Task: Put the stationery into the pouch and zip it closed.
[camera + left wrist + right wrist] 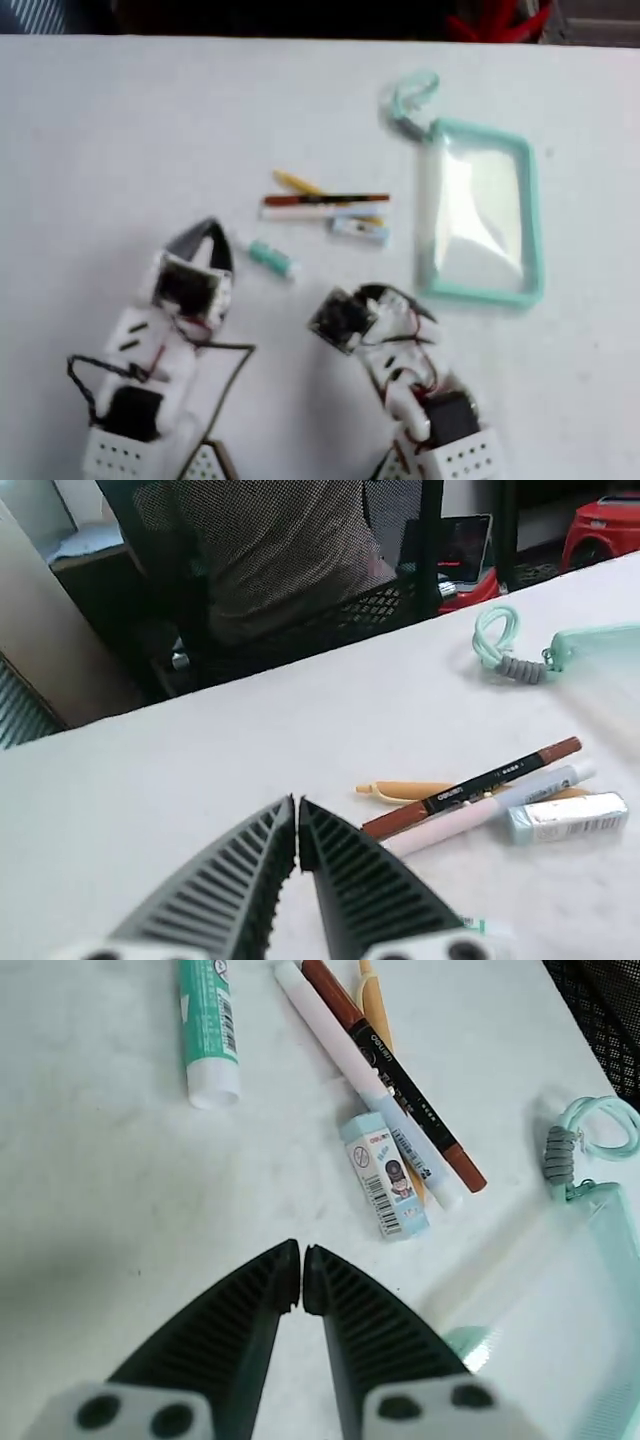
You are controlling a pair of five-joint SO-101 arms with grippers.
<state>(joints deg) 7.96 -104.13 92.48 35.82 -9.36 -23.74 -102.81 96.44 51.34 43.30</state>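
Both grippers sit low in the high view, the left gripper (pixel 205 240) at lower left and the right gripper (pixel 372 293) at lower centre, neither holding anything. Between and above them, the glue stick (pixel 270 258) slants just right of the left gripper. The pens (pixel 325 205) lie side to side higher up, with the eraser (pixel 360 230) at their right end. The pouch (pixel 534 210) lies lengthwise top to bottom at right, its strap (pixel 410 95) at the upper left corner, nearer the right gripper. In the left wrist view the left gripper (pixel 297 810) is clenched on nothing, with the pens (pixel 470 790) and eraser (pixel 565 818) at right of frame. In the right wrist view the right gripper (pixel 301 1260) is likewise clenched and empty. The eraser (pixel 385 1175) lies just ahead, its long axis nearly along the gripper's reach, so it looks the readiest first pick.
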